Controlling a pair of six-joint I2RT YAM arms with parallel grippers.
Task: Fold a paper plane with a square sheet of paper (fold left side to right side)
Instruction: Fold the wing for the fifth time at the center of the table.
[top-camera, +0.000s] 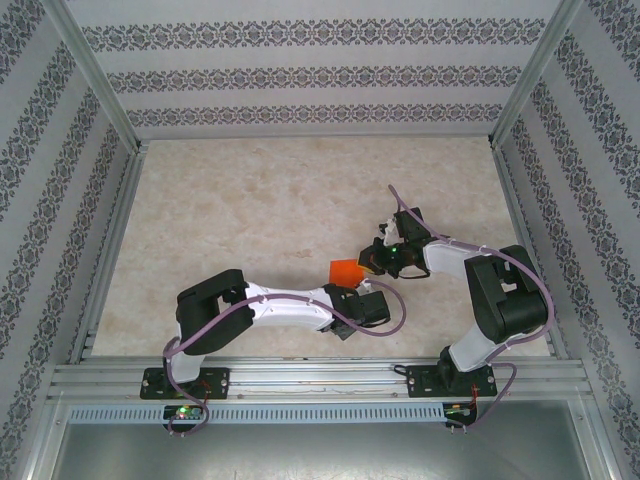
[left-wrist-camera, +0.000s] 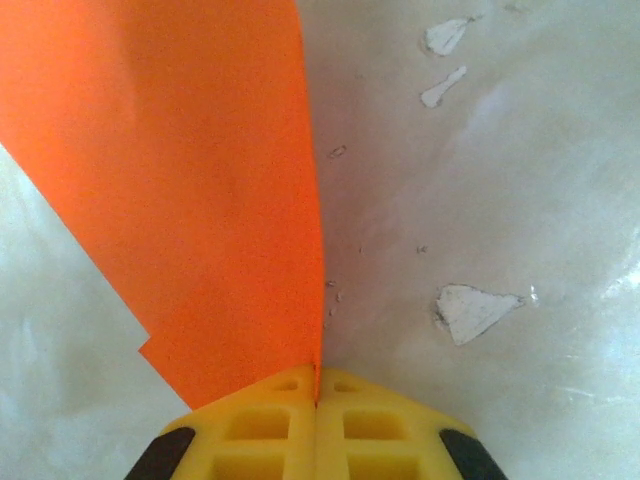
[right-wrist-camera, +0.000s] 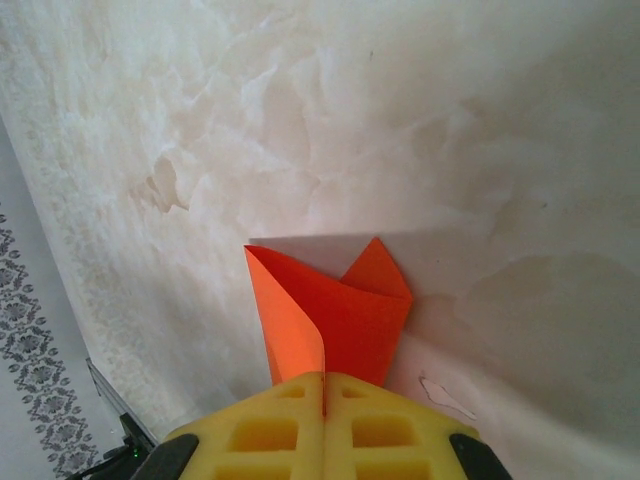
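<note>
Clamped tight, the left gripper (left-wrist-camera: 317, 388) and the right gripper (right-wrist-camera: 324, 386) hold the square sheet of paper (left-wrist-camera: 190, 190) up, apparently for folding rightward.

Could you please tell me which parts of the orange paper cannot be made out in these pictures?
1. Top view: the orange paper is too small for its creases to be read.
2. Left wrist view: its far end is cut off by the top edge, and the left hand hides the pinched end.
3. Right wrist view: the right hand hides its near edge.
</note>
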